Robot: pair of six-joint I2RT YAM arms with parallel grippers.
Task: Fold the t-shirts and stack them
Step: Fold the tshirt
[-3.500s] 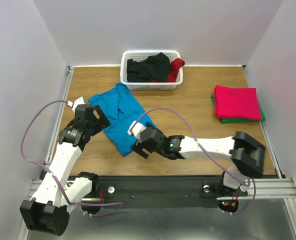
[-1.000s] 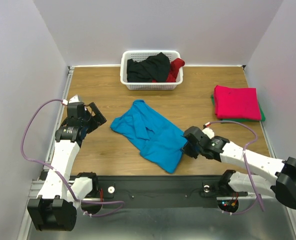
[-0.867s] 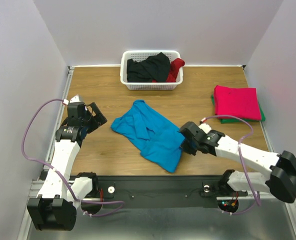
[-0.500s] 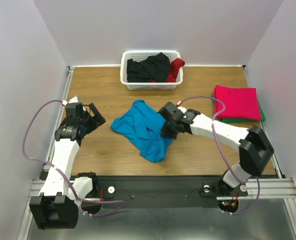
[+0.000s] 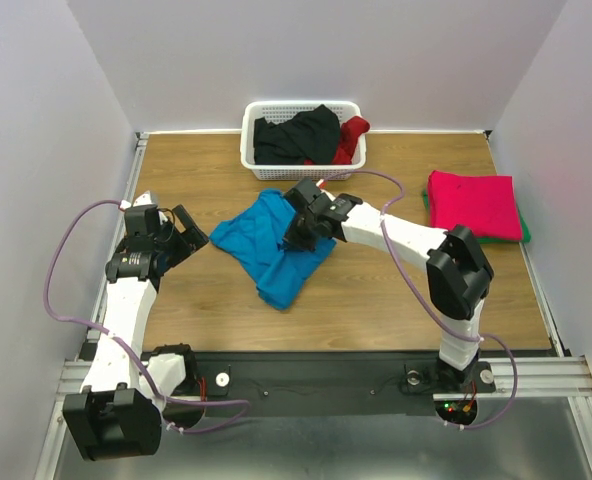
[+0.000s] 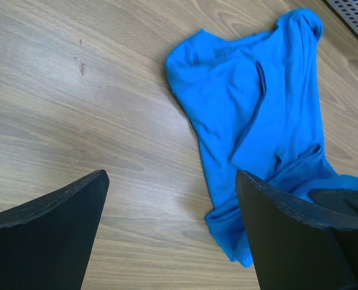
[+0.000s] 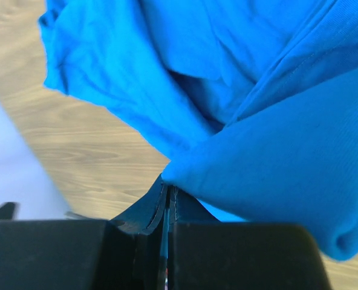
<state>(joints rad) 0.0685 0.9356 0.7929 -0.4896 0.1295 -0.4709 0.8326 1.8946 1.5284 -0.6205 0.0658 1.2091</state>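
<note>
A turquoise-blue t-shirt (image 5: 256,240) lies rumpled on the wooden table just in front of the basket. My right gripper (image 5: 298,232) rests on the shirt's right part, shut on a fold of it; the blue t-shirt (image 7: 227,90) bunches over the pinched right gripper (image 7: 168,193) in the right wrist view. To the shirt's left, my left gripper (image 5: 188,232) hovers open, holding nothing. The left gripper (image 6: 172,175) frames bare wood, with the blue t-shirt (image 6: 251,109) ahead and to the right. A folded magenta-red t-shirt (image 5: 473,205) sits on a folded green one (image 5: 476,241) at the right.
A white lattice basket (image 5: 301,170) stands at the back centre, holding a black t-shirt (image 5: 296,135) and a dark red one (image 5: 353,135). White walls close in the table on the left, back and right. The right arm's cable loops above the table.
My right gripper has carried its hold on the blue t-shirt from the front right back and leftward, doubling the cloth over itself. The left arm has hardly moved.
</note>
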